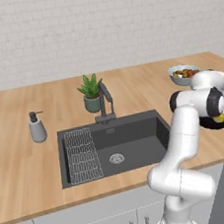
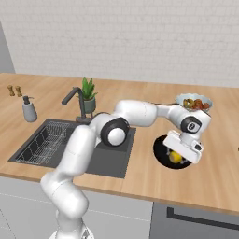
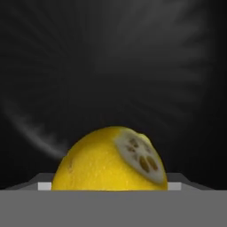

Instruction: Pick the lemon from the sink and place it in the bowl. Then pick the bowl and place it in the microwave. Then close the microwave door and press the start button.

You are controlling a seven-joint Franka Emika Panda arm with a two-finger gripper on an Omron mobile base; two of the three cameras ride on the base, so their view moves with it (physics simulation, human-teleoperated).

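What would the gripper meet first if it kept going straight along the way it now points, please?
The inside of the bowl: the gripper points down into the black bowl on the counter, and the hand view shows the lemon already between the fingers against the bowl's dark inside. Whether the jaws already touch it is unclear.

White brick wall [image 1: 98, 26] behind wood counter [image 1: 20, 160], grey cabinets [image 1: 87, 221] below.
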